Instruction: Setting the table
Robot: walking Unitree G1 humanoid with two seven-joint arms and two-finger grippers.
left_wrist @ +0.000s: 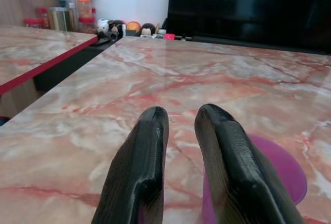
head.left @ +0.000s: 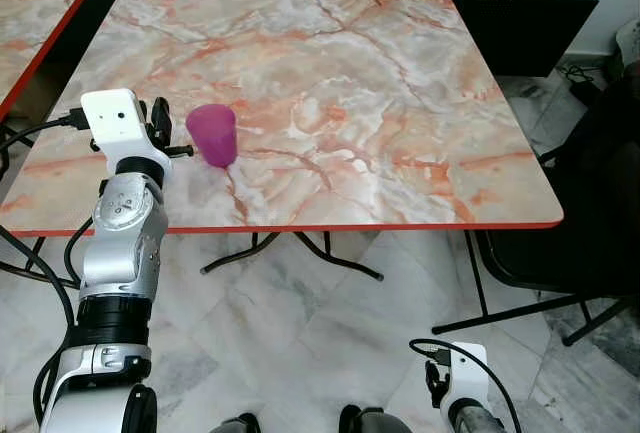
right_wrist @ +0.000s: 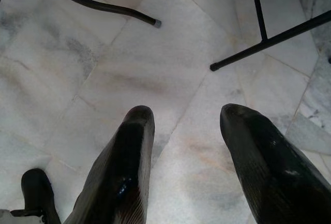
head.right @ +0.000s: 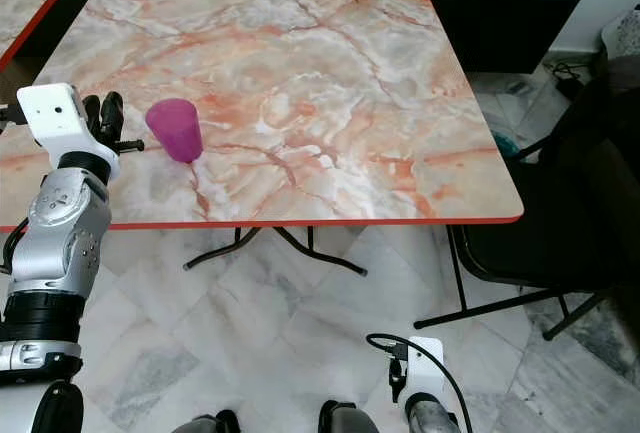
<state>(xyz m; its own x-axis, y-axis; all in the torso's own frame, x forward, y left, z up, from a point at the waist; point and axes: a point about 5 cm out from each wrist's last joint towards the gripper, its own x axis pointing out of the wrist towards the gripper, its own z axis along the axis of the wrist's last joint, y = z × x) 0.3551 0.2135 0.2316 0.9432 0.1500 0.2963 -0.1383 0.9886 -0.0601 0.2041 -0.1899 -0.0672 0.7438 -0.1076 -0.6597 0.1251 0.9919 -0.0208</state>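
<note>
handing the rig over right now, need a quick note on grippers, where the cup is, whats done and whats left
Left gripper: raised over the near left part of the marble table, right beside the purple cup. In the left wrist view its fingers stand a little apart with the cup just past and below them; no grip on it can be seen.
Right gripper: hangs idle low over the floor, open, holding nothing.
Done: the cup stands upright on the table near its front left edge.
Left: no other tableware is on this table, so the rest of the setting is still to do.
</note>
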